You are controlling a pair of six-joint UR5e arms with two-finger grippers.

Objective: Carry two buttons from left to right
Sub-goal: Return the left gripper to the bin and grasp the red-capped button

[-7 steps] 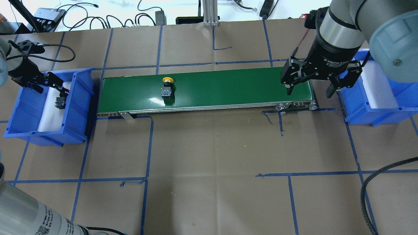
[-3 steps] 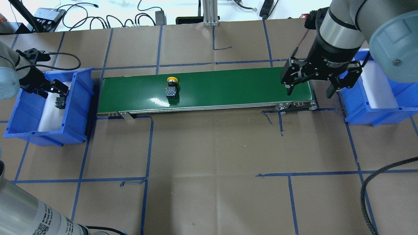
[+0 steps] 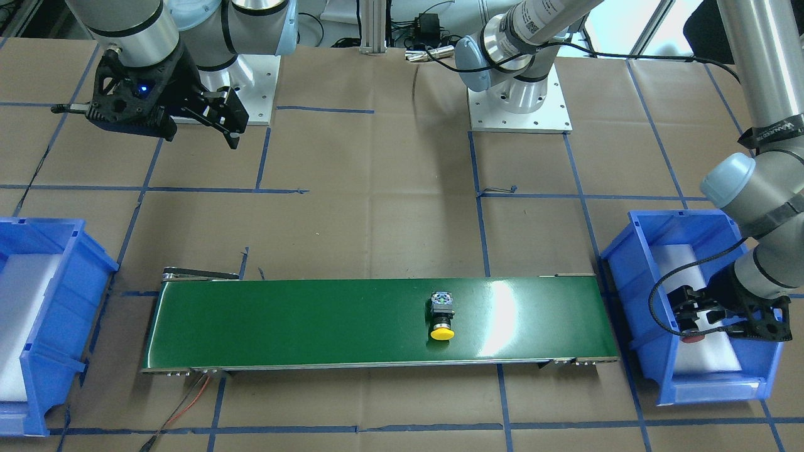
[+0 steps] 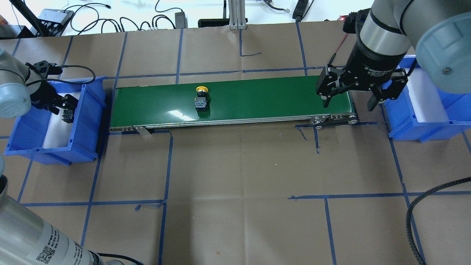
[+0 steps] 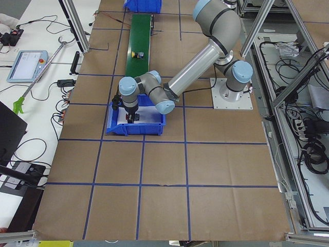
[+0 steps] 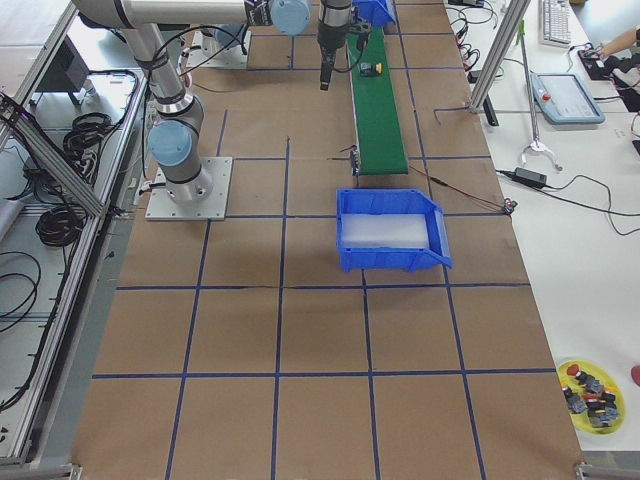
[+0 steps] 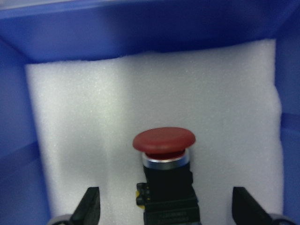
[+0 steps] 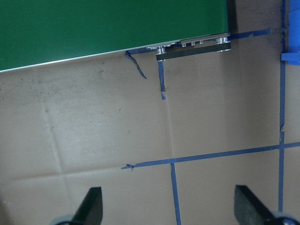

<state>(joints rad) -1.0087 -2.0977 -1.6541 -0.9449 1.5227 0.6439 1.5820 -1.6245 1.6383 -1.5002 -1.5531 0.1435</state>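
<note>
A red button (image 7: 163,140), with a smooth mushroom cap, a metal ring and a black block, is shown resting on grainy white foam (image 7: 93,117) inside the left bin (image 4: 84,121), which is made of blue plastic. It is straddled by the left gripper (image 7: 166,208), whose fingers are spread wide, clear of its sides. A yellow button (image 4: 201,98) is laid on its side on the glossy green belt (image 4: 257,95), left of middle. The right gripper (image 4: 347,106) is held spread over the bare table, beside a foam-lined right bin (image 4: 404,125).

Bright light, glaring belt (image 4: 235,99)
</note>
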